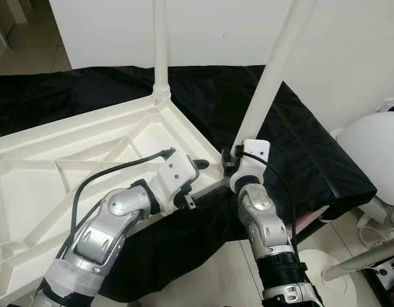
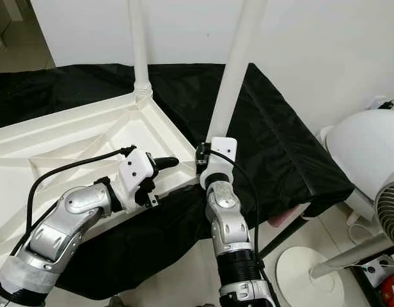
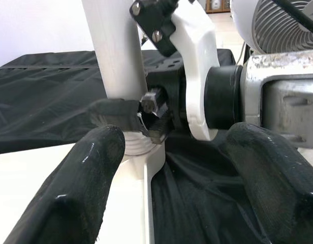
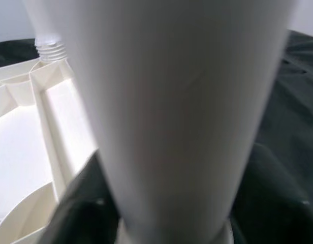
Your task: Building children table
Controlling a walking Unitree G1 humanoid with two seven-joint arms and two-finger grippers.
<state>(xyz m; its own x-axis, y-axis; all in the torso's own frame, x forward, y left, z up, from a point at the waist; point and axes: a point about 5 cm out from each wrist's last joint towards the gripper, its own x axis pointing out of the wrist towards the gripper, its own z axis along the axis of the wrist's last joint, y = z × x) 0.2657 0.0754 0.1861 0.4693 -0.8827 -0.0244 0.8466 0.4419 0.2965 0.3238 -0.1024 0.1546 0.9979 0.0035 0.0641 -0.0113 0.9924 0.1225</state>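
Left eye: the upturned tabletop (image 1: 69, 160) lies on a black cloth (image 1: 299, 147). At its near corner the right end effector (image 1: 230, 160) is closed round a leg (image 1: 274, 77); another leg (image 1: 160, 45) stands at the far corner. Left wrist: left end effector (image 3: 166, 188) gapes empty beside the near leg

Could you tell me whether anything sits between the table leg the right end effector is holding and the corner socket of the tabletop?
Nothing visible does: the leg in the right end effector already meets the upturned tabletop's near corner, threads showing at the socket.
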